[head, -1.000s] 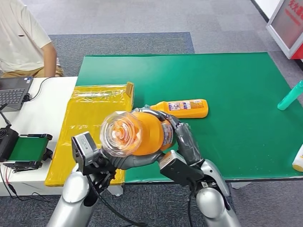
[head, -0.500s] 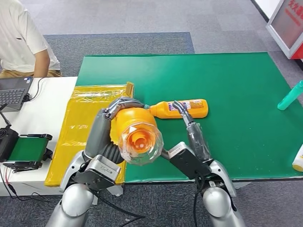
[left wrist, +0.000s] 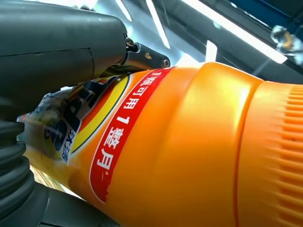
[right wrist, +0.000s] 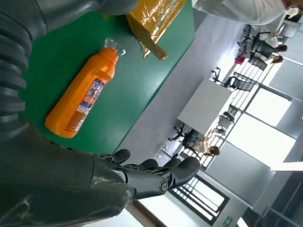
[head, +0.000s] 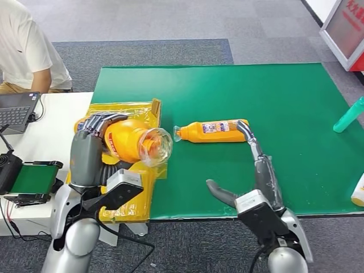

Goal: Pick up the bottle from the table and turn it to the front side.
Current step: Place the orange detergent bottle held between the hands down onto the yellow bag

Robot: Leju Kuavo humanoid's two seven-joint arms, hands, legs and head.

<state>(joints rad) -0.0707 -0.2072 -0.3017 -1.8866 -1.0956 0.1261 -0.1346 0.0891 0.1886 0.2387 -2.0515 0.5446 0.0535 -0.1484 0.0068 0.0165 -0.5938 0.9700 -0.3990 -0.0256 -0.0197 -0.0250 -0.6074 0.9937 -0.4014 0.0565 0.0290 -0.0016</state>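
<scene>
My left hand (head: 88, 147) grips an orange bottle (head: 128, 141) with a clear cap, held over the yellow-lined box (head: 109, 116) with the cap pointing right. Up close, the orange bottle (left wrist: 185, 146) shows a red and yellow label, with my fingers (left wrist: 64, 42) wrapped over it. My right hand (head: 253, 173) hovers open above the green mat (head: 278, 96), fingers spread and holding nothing. A second orange bottle (head: 212, 131) lies on its side on the mat just beyond that hand's fingertips; in the right wrist view this second bottle (right wrist: 82, 99) shows a white label.
A teal bottle (head: 350, 115) lies at the mat's right edge, and a white and yellow item (head: 358, 192) sits at the front right. A person (head: 25, 48) sits at the white table (head: 56, 136) beside a laptop (head: 17, 109). A small conveyor (head: 30, 179) stands front left.
My left hand has carried the bottle leftward over the yellow box and turned its cap from facing me toward the right. My right hand has let go and drawn back right, open.
</scene>
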